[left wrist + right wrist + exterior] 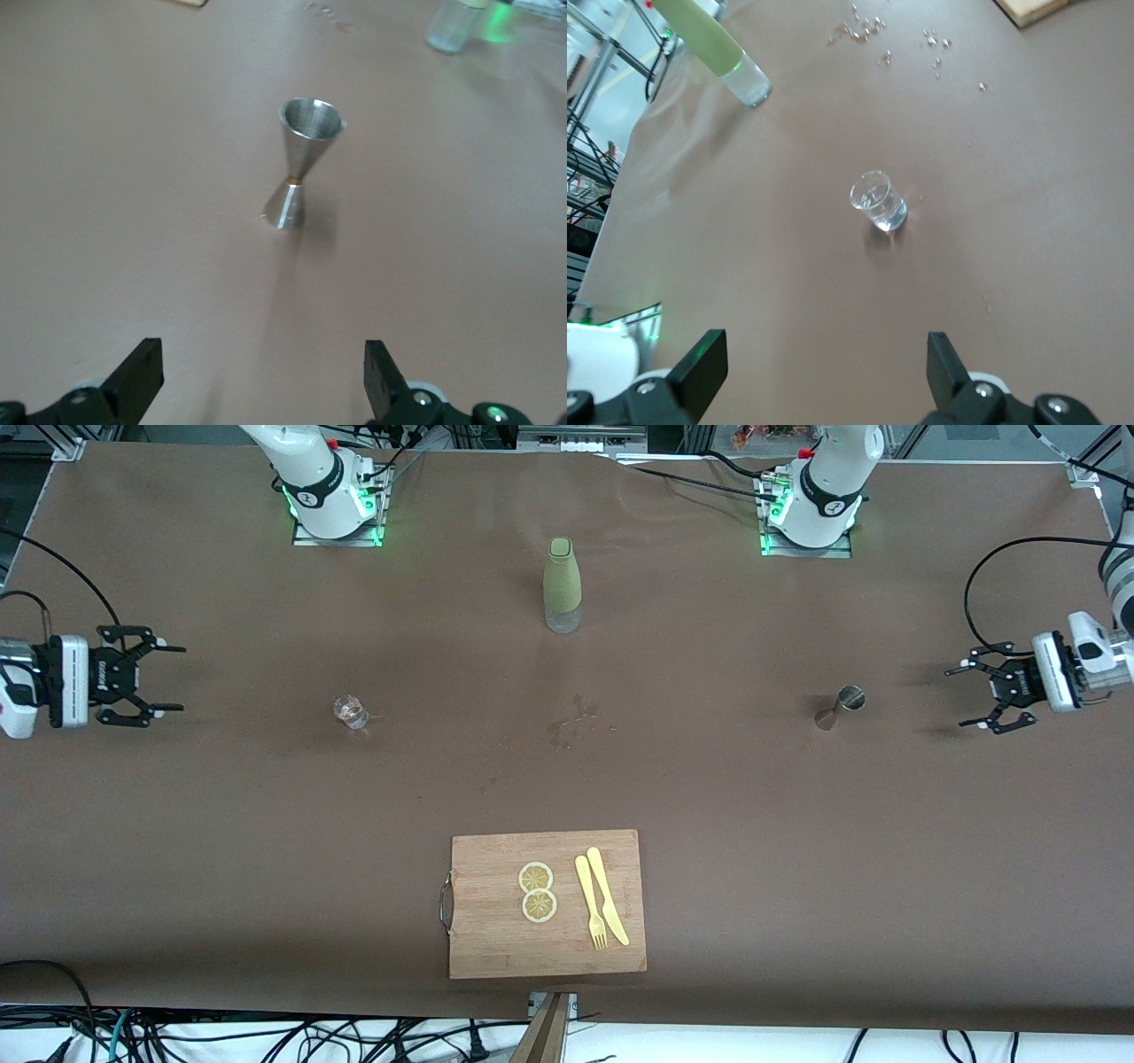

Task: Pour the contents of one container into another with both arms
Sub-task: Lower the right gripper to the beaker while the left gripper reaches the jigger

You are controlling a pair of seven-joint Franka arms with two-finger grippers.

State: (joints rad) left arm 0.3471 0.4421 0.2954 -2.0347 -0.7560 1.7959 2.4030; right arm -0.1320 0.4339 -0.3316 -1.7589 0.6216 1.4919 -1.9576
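Observation:
A steel double-cone jigger (840, 707) (299, 164) stands upright toward the left arm's end of the table. My left gripper (970, 698) (263, 372) hangs open and empty beside it, well apart. A small clear glass (350, 711) (878, 201) with a little liquid stands toward the right arm's end. My right gripper (173, 678) (826, 367) is open and empty, some way from the glass. A green-sleeved bottle (562, 584) (713, 46) stands between the two arm bases.
A wooden cutting board (496, 948) near the front camera carries two lemon slices (537, 891), a yellow fork (590, 902) and a yellow knife (607, 895). Spilled droplets (571, 722) (890, 35) mark the brown table cover between glass and jigger.

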